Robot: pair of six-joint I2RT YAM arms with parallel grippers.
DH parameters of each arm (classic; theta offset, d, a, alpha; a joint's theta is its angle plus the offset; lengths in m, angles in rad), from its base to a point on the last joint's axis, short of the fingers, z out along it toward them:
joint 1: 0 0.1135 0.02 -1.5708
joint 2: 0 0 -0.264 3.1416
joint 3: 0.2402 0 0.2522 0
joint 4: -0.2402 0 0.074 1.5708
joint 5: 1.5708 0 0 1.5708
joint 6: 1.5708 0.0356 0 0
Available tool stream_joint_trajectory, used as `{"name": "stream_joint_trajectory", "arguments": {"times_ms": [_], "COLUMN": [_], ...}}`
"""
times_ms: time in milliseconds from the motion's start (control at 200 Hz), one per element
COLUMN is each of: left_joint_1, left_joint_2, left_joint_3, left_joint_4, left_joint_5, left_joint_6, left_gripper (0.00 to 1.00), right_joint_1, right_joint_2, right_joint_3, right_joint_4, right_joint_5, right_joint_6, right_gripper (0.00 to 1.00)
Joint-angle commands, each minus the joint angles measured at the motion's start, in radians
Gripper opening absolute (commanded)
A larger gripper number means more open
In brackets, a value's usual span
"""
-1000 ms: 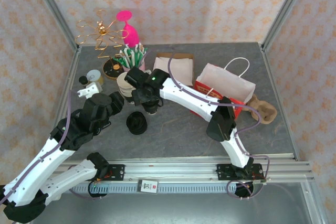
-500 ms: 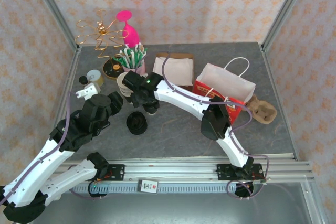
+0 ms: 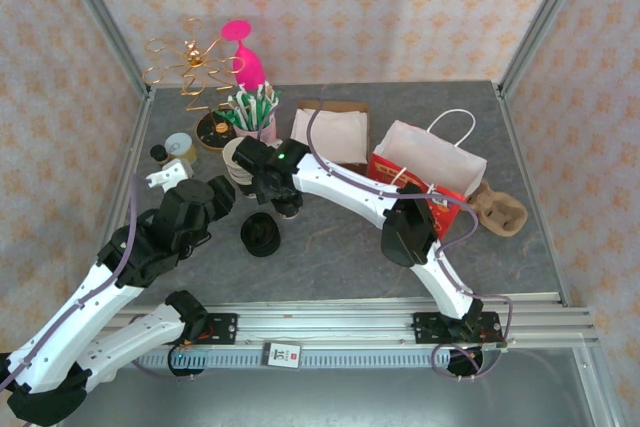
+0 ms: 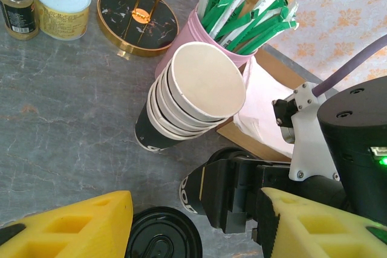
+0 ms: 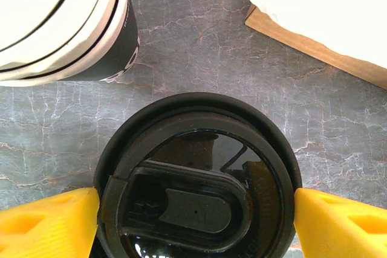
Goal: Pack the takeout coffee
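While the right gripper (image 5: 195, 209) is hanging over the coffee cup (image 5: 196, 149) by the cup stack (image 5: 54, 22), it is working on the grab | jaws are hugging the cup's sides, cannot tell if squeezing | left gripper (image 4: 193, 205) is gaping, holding nothing | next is needing a firm squeeze | cup is wearing its black lid (image 5: 187, 203).

I'm seeing the grey table (image 3: 340, 247) carry a cup stack (image 4: 187, 101), a lidded coffee (image 5: 196, 179), a loose lid (image 3: 261, 235), a paper bag (image 3: 430, 157), a tin (image 4: 60, 4).
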Motion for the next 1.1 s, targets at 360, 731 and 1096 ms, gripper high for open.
{"name": "stream_joint_trajectory", "arguments": {"times_ms": [360,731,1096], "left_joint_1": [0.007,0.007,0.007], "left_joint_2": [-0.001,0.008,0.030], "left_joint_3": [-0.014,-0.011,0.019], "left_joint_4": [-0.015,-0.008,-0.006], "left_joint_5": [-0.014,-0.008,0.015], "left_joint_6": [0.000,0.004,0.015], "left_gripper": [0.59,0.59,0.59], "right_joint_1": [0.003,-0.009,-0.028], "right_joint_2": [0.024,-0.042,-0.144], "right_joint_3": [-0.022,-0.015,-0.017], "right_joint_4": [-0.026,-0.010,-0.024], "right_joint_5": [0.030,0.035,0.045], "right_joint_6": [0.024,0.030,0.028], "right_gripper": [0.77,0.72,0.71]}}
